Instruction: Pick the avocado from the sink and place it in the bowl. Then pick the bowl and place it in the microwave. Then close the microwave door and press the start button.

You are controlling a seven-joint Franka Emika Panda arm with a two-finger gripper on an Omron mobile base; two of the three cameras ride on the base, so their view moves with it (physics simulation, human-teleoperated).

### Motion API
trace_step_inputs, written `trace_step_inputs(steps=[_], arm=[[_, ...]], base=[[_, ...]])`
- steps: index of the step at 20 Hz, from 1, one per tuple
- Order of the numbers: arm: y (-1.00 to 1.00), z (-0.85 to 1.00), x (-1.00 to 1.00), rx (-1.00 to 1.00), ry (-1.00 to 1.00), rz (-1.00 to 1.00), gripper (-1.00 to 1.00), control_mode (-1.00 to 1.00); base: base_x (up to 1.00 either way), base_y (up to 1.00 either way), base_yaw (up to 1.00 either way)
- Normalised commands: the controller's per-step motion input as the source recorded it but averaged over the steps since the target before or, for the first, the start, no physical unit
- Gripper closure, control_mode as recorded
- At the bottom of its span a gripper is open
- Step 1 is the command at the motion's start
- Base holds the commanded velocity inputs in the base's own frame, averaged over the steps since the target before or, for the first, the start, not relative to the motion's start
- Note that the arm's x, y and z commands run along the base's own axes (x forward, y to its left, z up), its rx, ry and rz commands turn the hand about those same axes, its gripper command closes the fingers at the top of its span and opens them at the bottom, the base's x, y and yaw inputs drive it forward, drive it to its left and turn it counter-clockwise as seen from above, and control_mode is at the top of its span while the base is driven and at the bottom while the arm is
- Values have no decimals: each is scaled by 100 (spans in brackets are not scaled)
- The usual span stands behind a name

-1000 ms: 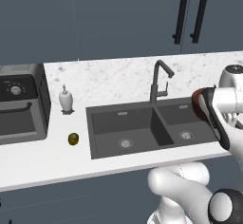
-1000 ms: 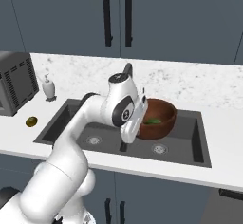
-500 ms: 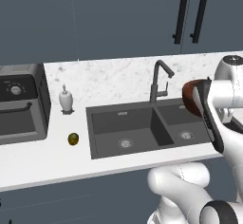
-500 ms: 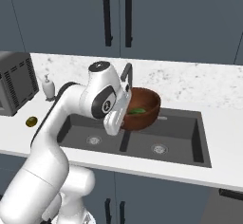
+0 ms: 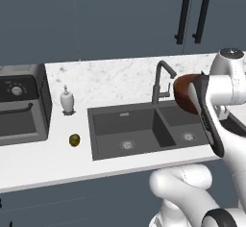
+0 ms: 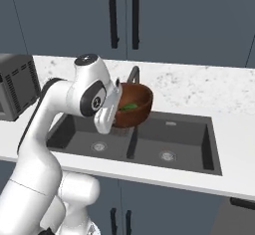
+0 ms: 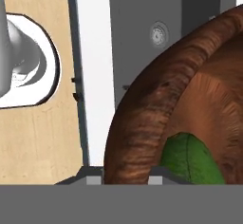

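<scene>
reddish-brown wood grain is what i track first: in the left base view the bowl [image 5: 185,92] hangs in the air above the right basin of the sink [image 5: 144,130], just right of the faucet [image 5: 160,79], with my gripper [image 5: 194,94] clamped at its near rim. the olive fruit [image 5: 74,140] sits on the counter [image 5: 43,161] well apart to the left, near the soap bottle [image 5: 67,100] and the countertop oven [image 5: 19,103]; neither matters now.

from the right base view the bowl [image 6: 132,104] is tilted, its opening turned toward this camera, and the avocado [image 6: 130,107] lies inside it against the lower wall. the hand [image 6: 110,110] grips the rim on the arm's side, so the bowl's bulk lies outward from the fingers.

in the hand view the rim [image 7: 137,123] runs up from between the fingers, which are pinching it, wall between them. the avocado [image 7: 190,159] rests low in the bowl, close to the pinch. i judge the next carry to the microwave needs the bowl levelled, or the fruit may roll out. i can read no writing or brand anywhere.
</scene>
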Motion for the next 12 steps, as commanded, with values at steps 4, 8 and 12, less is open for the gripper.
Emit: trace_step_inputs(steps=[4,8,12], arm=[[0,0,0,0,0,0,100,100],[0,0,0,0,0,0,100,100],[0,0,0,0,0,0,100,100]], base=[[-89,-12,3],[-100,-52,-10],[-37,-15,-69]])
